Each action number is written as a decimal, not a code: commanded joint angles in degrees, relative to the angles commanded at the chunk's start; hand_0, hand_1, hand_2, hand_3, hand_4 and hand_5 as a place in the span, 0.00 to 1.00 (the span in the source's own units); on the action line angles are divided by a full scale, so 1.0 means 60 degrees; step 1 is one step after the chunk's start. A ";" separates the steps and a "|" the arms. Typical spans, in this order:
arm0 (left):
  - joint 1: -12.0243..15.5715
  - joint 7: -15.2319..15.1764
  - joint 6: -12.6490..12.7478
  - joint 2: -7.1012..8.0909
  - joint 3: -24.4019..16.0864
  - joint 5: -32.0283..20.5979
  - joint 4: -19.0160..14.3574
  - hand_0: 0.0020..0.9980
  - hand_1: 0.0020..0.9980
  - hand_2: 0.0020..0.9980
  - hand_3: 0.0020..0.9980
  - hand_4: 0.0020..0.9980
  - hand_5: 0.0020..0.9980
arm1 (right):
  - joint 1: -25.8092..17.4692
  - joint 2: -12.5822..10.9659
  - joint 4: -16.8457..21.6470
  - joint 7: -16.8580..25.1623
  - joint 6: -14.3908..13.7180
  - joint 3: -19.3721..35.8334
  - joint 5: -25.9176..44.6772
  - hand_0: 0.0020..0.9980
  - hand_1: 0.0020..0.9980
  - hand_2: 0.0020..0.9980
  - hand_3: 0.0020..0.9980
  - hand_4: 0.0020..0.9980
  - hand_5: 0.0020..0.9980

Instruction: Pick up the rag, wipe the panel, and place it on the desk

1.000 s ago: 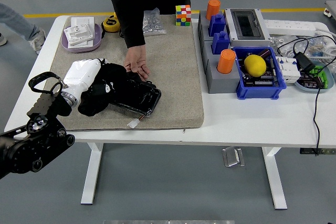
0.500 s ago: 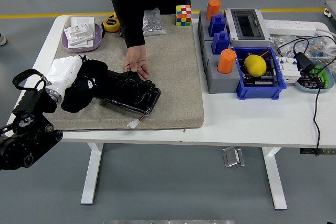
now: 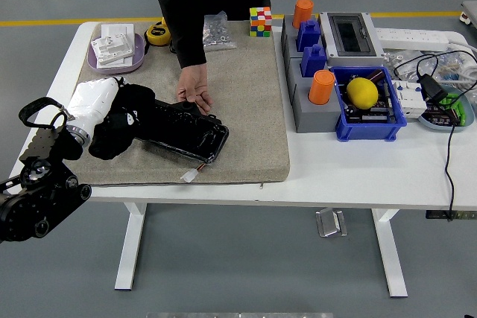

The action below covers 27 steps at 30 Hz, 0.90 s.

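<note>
head view looks down on a white table with a large grey-brown mat covering its left half. a person in black stands at the far side, one hand hanging open with fingertips just over the far edge of the black panel, which lies flat on the mat near its front left. the robot's left arm comes in from the lower left, its white hand angled across the mat's left edge. its left hand is closed around the black rag, the dark cloth bunched under it and resting against the panel's left end; single fingers are hard to make out against the cloth. the right arm does not show.

on the table's right stand a grey block carrying blue holders and two orange cups, a grey box with a dark window, and a blue bin holding a yellow lemon. further right lie a white power strip and black cables. at the far edge sit a purple tray, a yellow tape measure, a clear bag and a colour cube. a small white connector lies on the mat just in front of the panel.
</note>
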 joint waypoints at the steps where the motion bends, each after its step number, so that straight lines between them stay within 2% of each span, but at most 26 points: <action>1: 0.0007 0.0006 -0.0005 -0.0014 0.0048 0.0007 -0.0076 0.21 0.20 0.49 0.38 0.33 0.00 | -0.0001 0.0000 -0.0004 -0.0001 0.0001 -0.0005 0.0003 0.72 0.61 0.67 0.58 0.98 0.53; 13: 0.0046 0.0160 -0.0163 -0.0112 0.0711 0.0042 -0.1183 0.21 0.20 0.49 0.38 0.33 0.00 | -0.0011 -0.0013 -0.0007 0.0003 0.0004 -0.0034 0.0010 0.72 0.61 0.67 0.58 0.98 0.53; 27: -0.0172 0.0407 -0.0395 -0.0167 0.1487 0.0180 -0.2288 0.21 0.20 0.49 0.38 0.33 0.00 | -0.0003 -0.0063 -0.0022 -0.0002 0.0031 -0.0102 0.0062 0.72 0.61 0.67 0.58 0.98 0.53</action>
